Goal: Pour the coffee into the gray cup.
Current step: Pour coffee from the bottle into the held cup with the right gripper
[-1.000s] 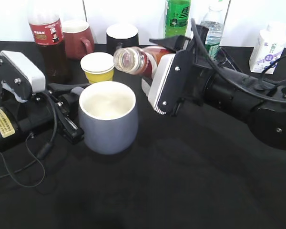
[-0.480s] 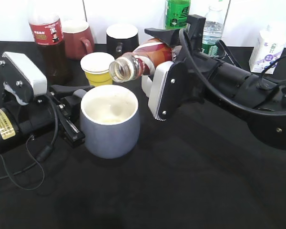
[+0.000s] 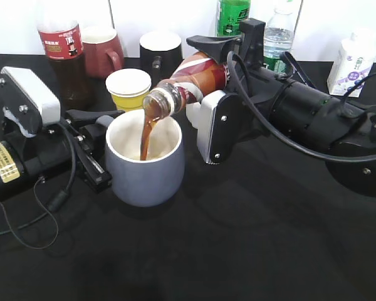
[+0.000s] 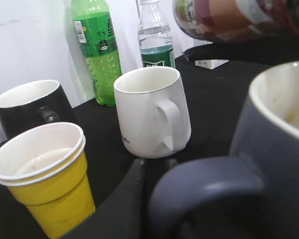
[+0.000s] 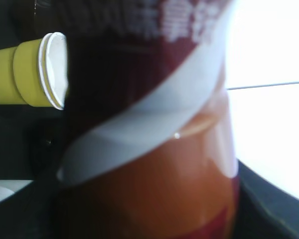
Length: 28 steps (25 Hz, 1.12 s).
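Left to right, exterior view:

- Cola bottle (image 3: 62, 50) back left, red mug (image 3: 103, 50) beside it. Both out of play.
- Left gripper (image 3: 91, 150) is raised above the table at the handle side of the gray cup (image 3: 144, 166). Left wrist view shows the cup handle (image 4: 204, 184) right at the dark fingers; they pinch it. My read: it's steadying the cup.
- Yellow paper cup (image 3: 128, 88) just behind the gray cup, black mug (image 3: 161, 50) further back. White mug (image 4: 152, 112) shows clearly only in the left wrist view.
- Gray cup is held upright above the black table (image 3: 238, 251), left of centre.
- Coffee bottle (image 3: 191, 81) is tipped mouth-down to the left, mouth over the cup's rim. A brown stream (image 3: 147, 128) runs from the mouth into the cup's pale inside. No spill visible on the table.
- Right gripper (image 3: 210, 88) is clamped around the bottle's body; right wrist view is filled by the label and brown liquid.
- Green bottle (image 3: 233, 19), clear water bottle (image 3: 279, 34) and white carton (image 3: 351, 59) along the back right.

Status: pour is underway. The visible inner wall looks mostly bare, so little coffee is in the cup. Bottle still shows plenty of brown. Left to do, as I judge it: hold the tilt until enough is in, right the bottle, set it down.
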{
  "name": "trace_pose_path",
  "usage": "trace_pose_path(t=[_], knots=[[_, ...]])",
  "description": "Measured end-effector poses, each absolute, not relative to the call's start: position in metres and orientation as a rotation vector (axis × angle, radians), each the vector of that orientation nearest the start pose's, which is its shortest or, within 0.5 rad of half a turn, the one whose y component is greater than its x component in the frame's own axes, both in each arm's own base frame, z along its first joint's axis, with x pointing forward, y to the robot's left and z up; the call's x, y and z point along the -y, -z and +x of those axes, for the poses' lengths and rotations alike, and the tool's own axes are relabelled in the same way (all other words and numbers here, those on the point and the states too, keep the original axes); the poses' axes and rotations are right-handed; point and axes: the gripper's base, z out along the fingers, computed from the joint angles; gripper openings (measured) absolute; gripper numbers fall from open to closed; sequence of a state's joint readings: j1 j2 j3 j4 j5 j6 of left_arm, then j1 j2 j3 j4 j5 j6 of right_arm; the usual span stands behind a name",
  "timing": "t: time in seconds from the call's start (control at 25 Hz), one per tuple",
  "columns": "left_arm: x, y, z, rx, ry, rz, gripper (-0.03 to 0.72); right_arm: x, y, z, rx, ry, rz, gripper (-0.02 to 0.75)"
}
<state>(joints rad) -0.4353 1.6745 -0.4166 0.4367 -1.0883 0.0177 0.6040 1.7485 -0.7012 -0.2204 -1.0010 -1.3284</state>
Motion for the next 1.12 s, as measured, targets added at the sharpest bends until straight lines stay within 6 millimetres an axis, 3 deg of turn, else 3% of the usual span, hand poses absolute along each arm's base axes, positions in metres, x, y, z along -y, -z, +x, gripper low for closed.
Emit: trace_pose_path(t=[1.12], knots=[[0.1444,-0.1667,0.2298,-1.497,0.474,0.828,0.074,-0.2067,-0.2062,0.2695,-0.636,0.564,-1.407,0.528]])
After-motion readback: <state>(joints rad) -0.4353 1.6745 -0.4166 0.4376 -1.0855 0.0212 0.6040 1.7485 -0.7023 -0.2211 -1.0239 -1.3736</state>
